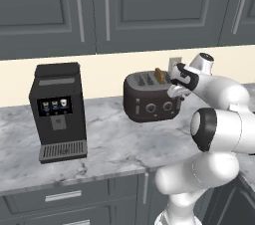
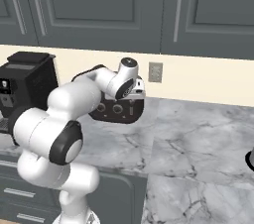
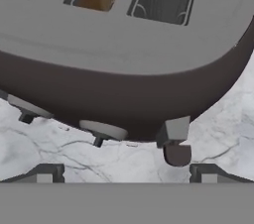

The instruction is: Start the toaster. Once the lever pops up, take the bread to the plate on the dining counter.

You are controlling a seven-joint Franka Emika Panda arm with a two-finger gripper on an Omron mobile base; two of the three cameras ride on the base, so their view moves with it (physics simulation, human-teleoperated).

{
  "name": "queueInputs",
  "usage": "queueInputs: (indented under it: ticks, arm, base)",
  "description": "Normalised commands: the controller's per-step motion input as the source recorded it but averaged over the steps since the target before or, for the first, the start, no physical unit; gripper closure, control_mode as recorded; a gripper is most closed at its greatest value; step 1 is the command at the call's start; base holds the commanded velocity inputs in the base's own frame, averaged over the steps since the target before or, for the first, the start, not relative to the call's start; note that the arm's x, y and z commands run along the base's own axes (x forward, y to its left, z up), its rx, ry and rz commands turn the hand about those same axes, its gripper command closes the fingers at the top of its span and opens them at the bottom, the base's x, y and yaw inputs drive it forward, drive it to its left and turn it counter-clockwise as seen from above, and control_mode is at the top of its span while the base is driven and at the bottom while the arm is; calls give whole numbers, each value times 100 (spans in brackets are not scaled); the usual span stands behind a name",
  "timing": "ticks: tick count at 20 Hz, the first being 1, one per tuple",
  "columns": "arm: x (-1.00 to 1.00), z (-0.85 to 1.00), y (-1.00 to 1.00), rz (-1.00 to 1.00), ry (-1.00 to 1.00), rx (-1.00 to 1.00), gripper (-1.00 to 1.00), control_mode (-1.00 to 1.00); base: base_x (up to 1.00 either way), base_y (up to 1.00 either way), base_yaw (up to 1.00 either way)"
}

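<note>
The toaster [image 1: 151,97] is sitting on the marble table [image 1: 109,139] against the wall, right of the coffee machine [image 1: 57,112]. We are seeing the bread [image 1: 160,75] standing upright in one of its slots. Our hand [image 1: 175,92] is hovering at the toaster's right end by the lever [image 3: 173,131], fingers spread wide and holding nothing.

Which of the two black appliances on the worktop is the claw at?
The toaster, low and rounded, bread sticking from a slot; the claw is at its right end. The coffee machine stands apart.
</note>
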Motion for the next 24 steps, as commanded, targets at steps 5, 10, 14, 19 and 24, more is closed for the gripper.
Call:
queueInputs:
  ticks: [5, 10, 14, 19, 24]
  arm:
    - [8, -16, 0, 0, 0, 0, -100, -100]
    - [0, -27, 0, 0, 1, 0, -100, -100]
    - [0, -22, 0, 0, 0, 0, -100, -100]
    - [0, -16, 0, 0, 0, 0, -100, -100]
    - [0, -12, 0, 0, 0, 0, -100, -100]
  base:
    - [0, 0, 0]
    - [0, 0, 0]
    - [0, 0, 0]
    - [0, 0, 0]
    - [0, 0, 0]
